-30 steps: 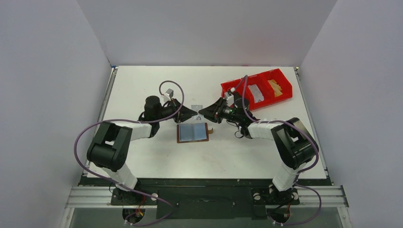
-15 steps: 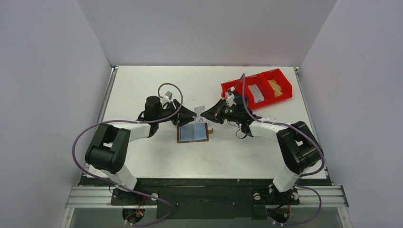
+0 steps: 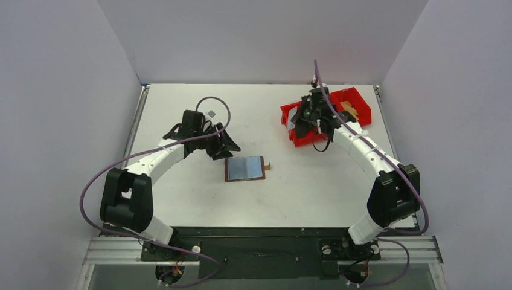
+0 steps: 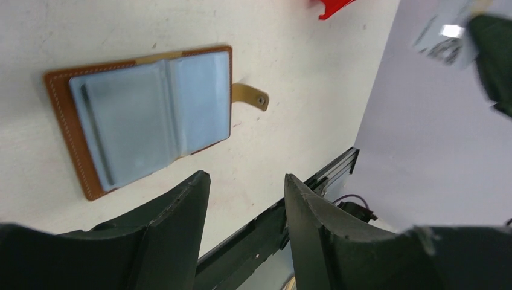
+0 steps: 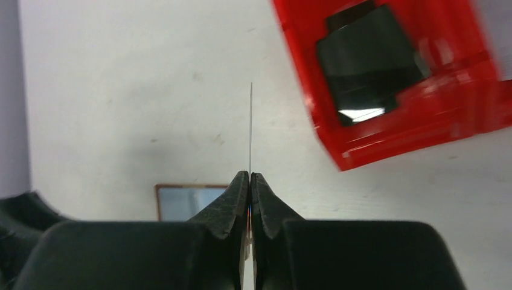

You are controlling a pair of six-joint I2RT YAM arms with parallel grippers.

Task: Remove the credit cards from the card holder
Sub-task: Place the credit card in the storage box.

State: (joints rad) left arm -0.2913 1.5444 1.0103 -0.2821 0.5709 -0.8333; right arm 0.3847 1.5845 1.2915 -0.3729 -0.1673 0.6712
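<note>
Left hand [image 3: 227,147] [image 4: 244,196]: jaws wide apart with nothing between them. It hangs low over the desk [image 3: 290,193], near the holder's far-left corner and not touching it.
Right hand [image 3: 300,119] [image 5: 249,176]: fingertips pressed together on a card. It is raised over the left end of the bin.
Card [image 5: 250,124] [image 4: 444,39]: held by one edge. In the right wrist view it is edge-on, a thin line standing out past the fingertips. In the left wrist view it is pale with dark print, but blurred.
Holder [image 3: 244,168] [image 4: 145,121] [image 5: 193,202]: lies open and flat near the middle of the desk, between the two arms. The grey-blue pockets face up inside a brown leather border. Nothing touches it. Whether any card sits in the pockets cannot be told.
Tab [image 3: 266,165] [image 4: 250,95]: sticks out flat from the holder's right edge.
Bin [image 3: 357,94] [image 5: 416,139]: red, at the far right of the desk, well apart from the holder.
Black card [image 5: 368,60]: lies flat in one bin compartment, with glare on its face.
Tan thing [image 3: 349,110]: lies in the bin's right-end compartment, too small to make out.
</note>
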